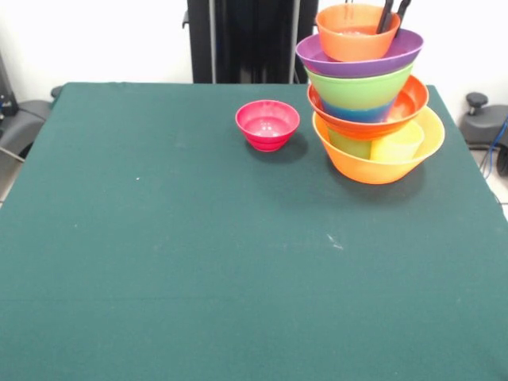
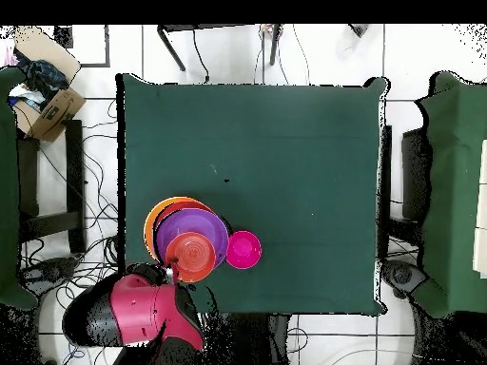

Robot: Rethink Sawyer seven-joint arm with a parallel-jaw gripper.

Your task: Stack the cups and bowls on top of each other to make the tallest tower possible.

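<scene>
The tower (image 1: pixel 367 119) stands at the table's right rear. Its base is the big orange bowl (image 1: pixel 379 165), and a green and a yellow cup (image 1: pixel 397 145) show over its rim. Above come the red-orange bowl (image 1: pixel 401 107), the lime green bowl (image 1: pixel 361 89), the purple bowl (image 1: pixel 359 59) and the small orange bowl (image 1: pixel 353 36) on top. My gripper (image 1: pixel 390 25) is shut on the small orange bowl, pinching its right rim. From overhead, the gripper (image 2: pixel 174 273) meets the tower (image 2: pixel 190 238) at its lower edge. A small pink bowl (image 1: pixel 267 124) sits alone, left of the tower.
The green table (image 1: pixel 198 262) ends just behind and to the right of the tower. In the overhead view my arm (image 2: pixel 143 309) hangs over the table's lower left corner, and the pink bowl (image 2: pixel 243 249) lies just right of the stack.
</scene>
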